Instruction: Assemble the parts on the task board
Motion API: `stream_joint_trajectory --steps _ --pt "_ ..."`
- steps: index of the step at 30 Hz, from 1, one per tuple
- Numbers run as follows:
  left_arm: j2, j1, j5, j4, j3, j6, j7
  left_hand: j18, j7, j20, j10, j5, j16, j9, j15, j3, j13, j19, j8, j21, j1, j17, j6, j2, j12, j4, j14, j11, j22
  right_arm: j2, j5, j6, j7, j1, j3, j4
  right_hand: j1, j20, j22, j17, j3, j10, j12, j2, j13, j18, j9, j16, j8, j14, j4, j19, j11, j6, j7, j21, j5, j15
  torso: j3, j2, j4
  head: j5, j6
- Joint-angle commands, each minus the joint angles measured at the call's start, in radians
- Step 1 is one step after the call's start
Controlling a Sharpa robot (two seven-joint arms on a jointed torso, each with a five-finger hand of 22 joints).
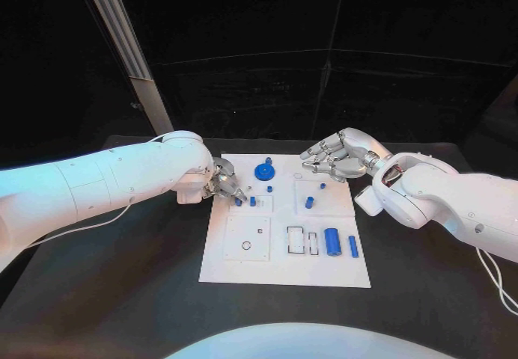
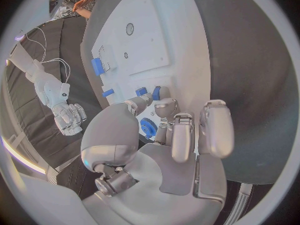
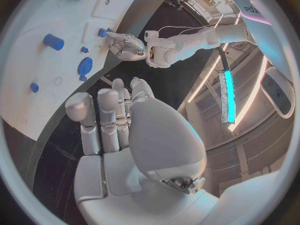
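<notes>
Nearest the robot, two blue cylinders (image 1: 332,241) are lying side by side on the white rectangular task board (image 1: 286,273). Beyond them, the left hand (image 1: 224,186) is at a small blue peg (image 1: 239,200). Farther back, the right hand (image 1: 334,158) is hovering empty, fingers loosely curled, near a round blue gear (image 1: 264,172).

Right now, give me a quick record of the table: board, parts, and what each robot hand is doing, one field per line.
Surface: black table
Task board: white plate, flat at the table's middle
Round part: blue gear-like disc near the board's far edge
Long parts: two blue cylinders lying side by side on the board's right half
Left robot hand: at the board's left edge, fingertips at a small blue peg; whether it grips the peg is unclear
Right robot hand: above the board's far right corner, fingers curled, holding nothing
</notes>
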Motion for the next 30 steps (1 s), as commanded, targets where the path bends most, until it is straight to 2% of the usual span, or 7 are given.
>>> stream_joint_trajectory --steps 1,10,17,23,27,28,30 --pt "0.001 0.0 -0.001 0.0 0.0 -0.006 -0.013 0.004 -0.001 -0.002 0.009 -0.001 0.003 -0.002 -0.006 -0.015 0.002 0.012 -0.007 0.006 -0.016 0.263 0.007 -0.002 0.006 0.004 0.106 0.0 0.002 -0.001 0.003 0.005 0.009 0.002 0.0 0.003 0.01 -0.002 -0.003 -0.002 0.005 -0.007 0.007 0.002 -0.001 0.013 0.0 -0.007 0.004 -0.007 0.002 -0.006 0.002 -0.005 -0.001 -0.008 0.003 -0.003 -0.0002 0.0 0.0004 0.0 0.0" --pt "-0.006 0.0 -0.001 0.004 0.0 -0.043 -0.004 0.003 -0.003 -0.002 0.014 -0.015 0.003 -0.008 -0.007 -0.149 0.009 0.014 -0.01 0.008 -0.081 0.263 0.021 -0.033 0.01 0.067 0.106 -0.001 0.007 -0.001 0.003 0.005 0.01 0.002 0.0 0.003 0.01 -0.002 -0.003 -0.002 0.005 -0.007 0.007 0.002 -0.001 0.013 0.0 -0.007 0.004 -0.007 0.002 -0.006 0.002 -0.005 -0.001 -0.008 0.003 -0.003 -0.0007 -0.001 -0.0002 0.0 0.002" --pt "-0.022 0.0 0.006 0.019 0.0 -0.101 0.035 0.006 -0.004 -0.005 0.005 -0.013 0.003 -0.011 -0.009 -0.262 -0.003 0.01 -0.014 -0.001 -0.088 0.263 0.017 -0.025 0.001 0.117 0.106 -0.002 -0.001 -0.001 0.003 0.006 0.01 0.002 0.0 0.003 0.01 -0.001 -0.005 -0.005 0.005 -0.008 0.007 0.002 -0.002 0.013 0.0 -0.009 0.004 -0.008 0.002 -0.008 0.002 -0.005 -0.001 -0.01 0.003 -0.003 -0.0006 0.0 -0.0002 -0.003 0.004" --pt "-0.053 0.001 0.065 0.042 0.001 -0.204 0.141 0.021 0.015 0.003 -0.073 -0.01 0.003 -0.021 0.003 -0.352 -0.121 -0.017 -0.033 -0.062 -0.046 0.263 -0.036 -0.016 -0.078 0.154 0.106 0.014 -0.066 -0.002 0.003 0.006 0.011 0.002 0.0 0.002 0.01 -0.001 -0.005 -0.005 0.005 -0.008 0.007 0.002 -0.002 0.013 0.0 -0.009 0.004 -0.008 0.002 -0.008 0.002 -0.005 -0.001 -0.01 0.003 -0.003 -0.0004 0.0 0.0001 -0.007 0.005" --pt "-0.068 0.004 0.126 0.05 0.001 -0.264 0.278 0.052 0.047 0.025 -0.203 -0.002 -0.048 -0.043 0.029 -0.396 -0.271 -0.089 -0.06 -0.208 0.026 0.182 -0.104 -0.002 -0.181 0.159 0.079 0.045 -0.22 -0.003 0.003 0.005 0.011 0.002 0.0 0.002 0.01 -0.001 -0.005 -0.005 0.005 -0.008 0.007 0.002 -0.002 0.013 0.0 -0.009 0.004 -0.008 0.002 -0.008 0.002 -0.005 -0.001 -0.01 0.003 -0.003 -0.0001 0.0 0.0006 -0.01 0.006" --pt "-0.068 0.005 0.138 0.05 0.001 -0.274 0.314 0.064 0.056 0.033 -0.224 0.002 -0.08 -0.048 0.032 -0.4 -0.276 -0.12 -0.066 -0.268 0.052 0.133 -0.119 0.001 -0.188 0.151 0.059 0.052 -0.282 -0.004 0.003 0.005 0.011 0.002 0.0 0.001 0.01 -0.001 -0.005 -0.005 0.005 -0.008 0.007 0.002 -0.002 0.013 0.0 -0.009 0.004 -0.008 0.002 -0.008 0.002 -0.005 -0.001 -0.01 0.003 -0.003 -0.0004 0.0 0.0011 -0.013 0.007" --pt "-0.064 0.006 0.157 0.048 0.001 -0.297 0.382 0.106 0.081 0.049 -0.308 0.012 -0.211 -0.064 0.058 -0.394 -0.3 -0.244 -0.085 -0.49 0.128 -0.045 -0.161 0.014 -0.23 0.121 -0.03 0.076 -0.502 -0.003 0.003 0.005 0.011 0.002 0.0 0.0 0.01 -0.001 -0.005 -0.005 0.005 -0.008 0.007 0.002 -0.002 0.013 0.0 -0.009 0.004 -0.008 0.002 -0.008 0.002 -0.005 -0.001 -0.01 0.003 -0.003 -0.0008 0.0 0.0014 -0.014 0.008"
